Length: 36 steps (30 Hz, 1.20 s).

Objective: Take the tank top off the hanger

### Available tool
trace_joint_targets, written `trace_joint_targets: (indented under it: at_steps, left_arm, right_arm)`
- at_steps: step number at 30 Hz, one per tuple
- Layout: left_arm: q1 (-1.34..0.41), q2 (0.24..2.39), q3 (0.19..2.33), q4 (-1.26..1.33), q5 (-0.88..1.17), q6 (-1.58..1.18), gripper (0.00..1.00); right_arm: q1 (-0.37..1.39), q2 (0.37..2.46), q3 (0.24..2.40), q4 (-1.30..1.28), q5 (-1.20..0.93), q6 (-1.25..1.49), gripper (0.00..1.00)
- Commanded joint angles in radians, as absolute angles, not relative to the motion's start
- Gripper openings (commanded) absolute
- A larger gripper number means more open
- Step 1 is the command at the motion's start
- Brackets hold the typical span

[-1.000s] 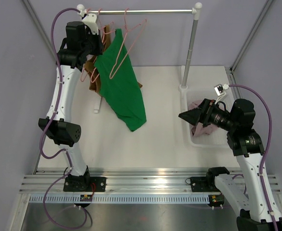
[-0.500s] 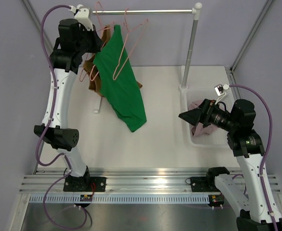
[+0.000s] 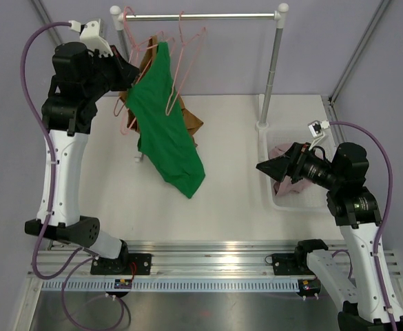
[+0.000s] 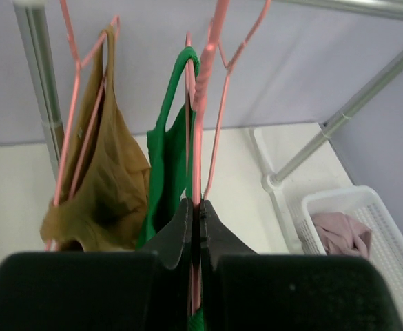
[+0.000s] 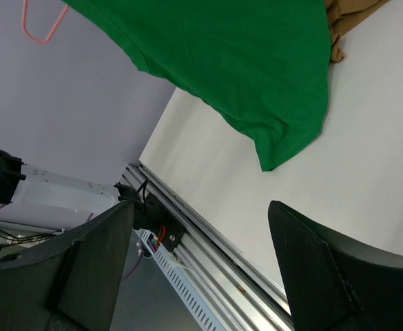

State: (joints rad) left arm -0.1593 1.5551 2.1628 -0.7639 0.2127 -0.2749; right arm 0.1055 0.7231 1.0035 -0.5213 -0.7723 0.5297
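Note:
The green tank top [image 3: 163,131] hangs on a pink wire hanger [image 3: 176,76] below the left end of the rail [image 3: 208,15]. Its hem hangs above the table. My left gripper [image 3: 129,74] is shut on the hanger's pink wire [image 4: 204,103], right beside the tank top's strap [image 4: 163,158]. My right gripper [image 3: 266,167] is open and empty. It is held above the basket, well to the right of the tank top. The right wrist view shows the tank top's lower part [image 5: 242,62] beyond the open gripper [image 5: 201,221].
A brown garment [image 3: 191,124] hangs on another pink hanger behind the green one and also shows in the left wrist view [image 4: 105,186]. A white basket [image 3: 284,131] holding a pink cloth [image 3: 284,187] stands at the right, by the rail's right post [image 3: 273,69].
My left arm has swung to the left and taken the hanger and the green tank top with it. The right arm has not moved.

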Motion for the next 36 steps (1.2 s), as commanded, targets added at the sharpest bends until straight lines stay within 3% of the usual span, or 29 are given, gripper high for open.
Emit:
trace_joint_targets:
  at_steps: [1, 5, 16, 22, 29, 36]
  left_arm:
    - [-0.164, 1.401, 2.045, -0.703, 0.293, -0.368, 0.00]
    - [-0.170, 1.208, 1.817, -0.641, 0.330, -0.385, 0.00]
    - [-0.173, 0.722, 1.279, -0.882, 0.316, -0.299, 0.00]
    - [-0.176, 0.597, 1.083, -0.931, 0.521, -0.253, 0.00]
    - [-0.187, 0.549, 0.915, -0.763, 0.842, -0.351, 0.00]
    - [-0.245, 0.575, 0.833, -0.609, 0.891, -0.432, 0.00]
  right_arm:
    - [0.104, 0.712, 1.071, -0.535, -0.792, 0.489, 0.86]
    - [0.106, 0.718, 1.091, -0.551, -0.813, 0.465, 0.86]
    - [0.126, 0.779, 0.993, -0.321, -0.970, 0.615, 0.84]
    - [0.306, 0.851, 0.943, -0.298, -0.732, 0.586, 0.83]
    - [0.723, 1.024, 0.882, -0.120, -0.303, 0.659, 0.82]
    - [0.860, 1.135, 0.877, -0.011, -0.006, 0.736, 0.80]
